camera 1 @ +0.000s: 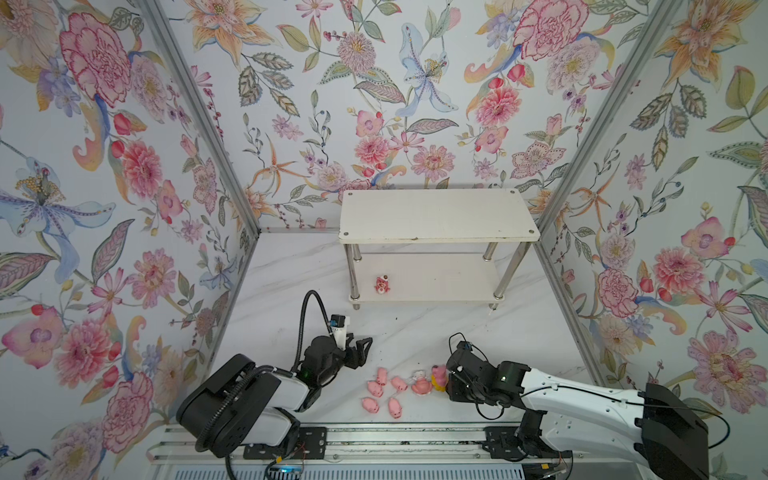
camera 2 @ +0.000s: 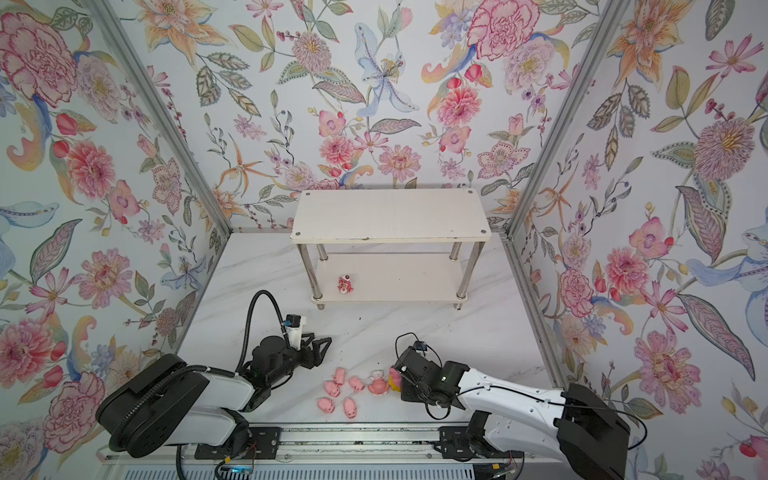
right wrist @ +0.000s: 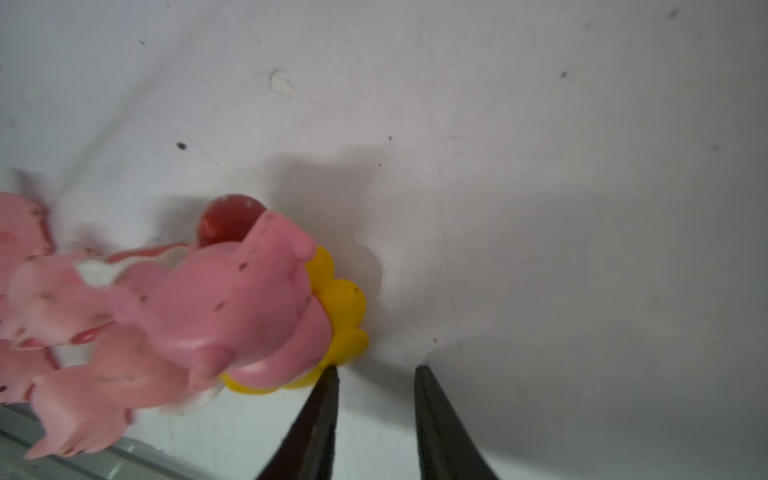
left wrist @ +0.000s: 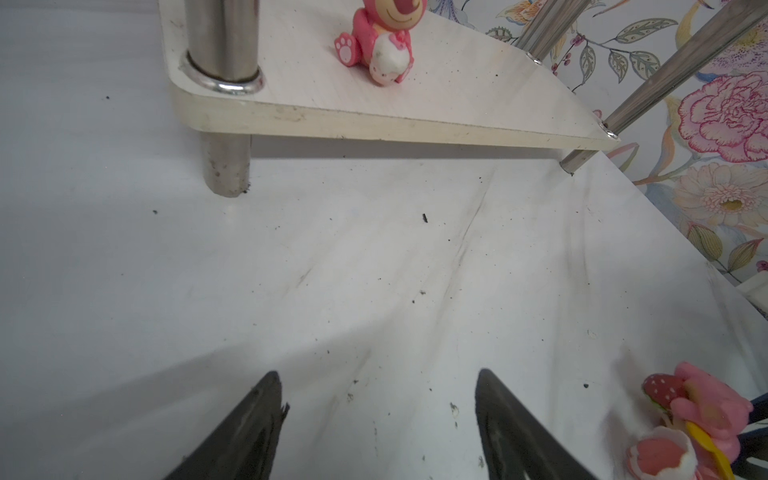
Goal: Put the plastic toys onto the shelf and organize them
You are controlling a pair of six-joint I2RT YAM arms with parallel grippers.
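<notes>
The bear (camera 1: 381, 285) sits on the shelf (camera 1: 436, 216), lower tier; I'm picking the yellow toy (right wrist: 340, 307) off the table (camera 1: 415, 332), my right gripper (right wrist: 376, 370) parted, empty, one tip at its petals, so next I straddle it and close; left gripper (left wrist: 378, 373) spread, empty.

High overhead in both top views, facing the shelf (camera 1: 436, 216), whole worktop (camera 1: 419, 332) shared, close and low from each wrist.

Shelf top (camera 1: 436, 216) free; bear (camera 1: 381, 285) below.
</notes>
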